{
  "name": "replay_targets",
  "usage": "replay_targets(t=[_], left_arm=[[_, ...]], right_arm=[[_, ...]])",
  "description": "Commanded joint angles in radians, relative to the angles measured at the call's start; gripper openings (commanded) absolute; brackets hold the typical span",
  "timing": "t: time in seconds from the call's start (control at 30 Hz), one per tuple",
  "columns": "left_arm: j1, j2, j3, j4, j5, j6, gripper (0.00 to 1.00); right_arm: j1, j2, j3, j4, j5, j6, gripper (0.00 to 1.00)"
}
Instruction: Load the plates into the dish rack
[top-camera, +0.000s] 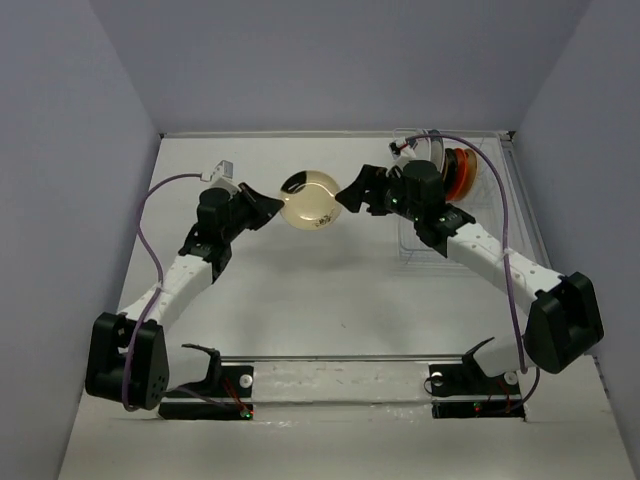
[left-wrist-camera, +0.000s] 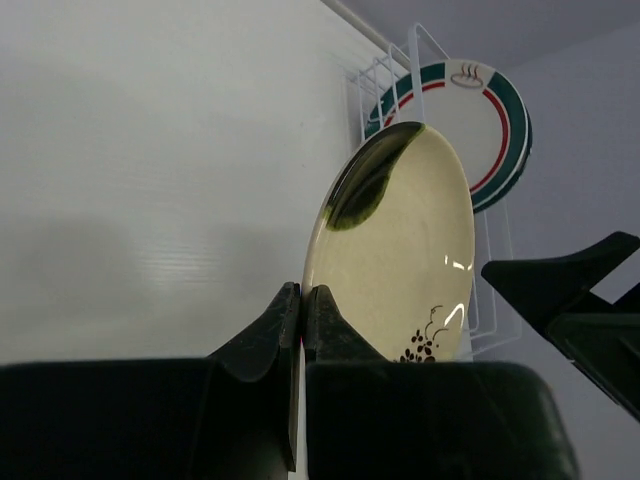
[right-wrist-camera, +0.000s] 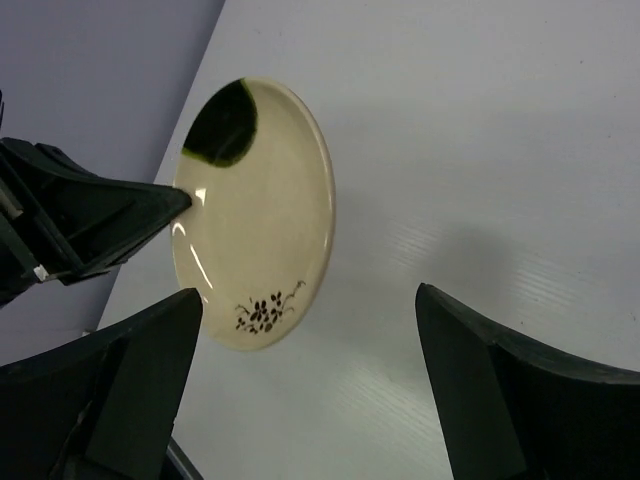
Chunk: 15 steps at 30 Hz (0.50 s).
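A cream plate (top-camera: 308, 198) with a dark green patch and small dark flower marks hangs face up above the middle of the table. My left gripper (top-camera: 275, 197) is shut on its left rim; in the left wrist view the fingertips (left-wrist-camera: 302, 290) pinch the rim of the cream plate (left-wrist-camera: 400, 250). My right gripper (top-camera: 350, 195) stands open just right of the plate. In the right wrist view the cream plate (right-wrist-camera: 260, 210) sits ahead of the wide jaws (right-wrist-camera: 308, 292), close to the left finger, with no contact visible. The dish rack (top-camera: 415, 250) stands at the back right.
In the rack stand a white plate with a teal and red rim (left-wrist-camera: 490, 110) and orange-red plates (top-camera: 462, 172). The rack's white wire prongs (left-wrist-camera: 400, 70) rise behind the held plate. Grey walls close in the table on three sides.
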Motion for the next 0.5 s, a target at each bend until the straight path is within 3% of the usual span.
replay_targets(t=[0.0,0.2,0.27,0.3,0.4,0.43,0.47], left_arm=[[-0.052,-0.078,-0.023,0.118,0.057,-0.012,0.06],[-0.095,-0.117,-0.028,0.151,0.105,0.028,0.06],[-0.095,-0.127,-0.022,0.150,0.119,0.045,0.06],[-0.097,-0.132,-0.017,0.151,0.131,0.049,0.06],[-0.100,-0.152,-0.017,0.136,0.146,0.061,0.06],[-0.100,-0.157,-0.014,0.124,0.148,0.066,0.11],[-0.100,-0.166,-0.003,0.089,0.148,0.081,0.30]], right_arm=[[-0.006,-0.045,0.003,-0.019,-0.028,-0.034,0.91],[-0.015,-0.036,-0.009,-0.018,-0.088,-0.032,0.79],[-0.015,-0.039,-0.013,-0.014,-0.088,-0.028,0.63],[-0.015,-0.048,-0.016,-0.011,-0.086,-0.031,0.47],[-0.015,-0.083,-0.025,-0.008,-0.055,-0.025,0.11],[-0.026,-0.094,-0.028,-0.007,-0.048,-0.025,0.07],[-0.026,-0.104,-0.031,-0.007,-0.033,-0.025,0.07]])
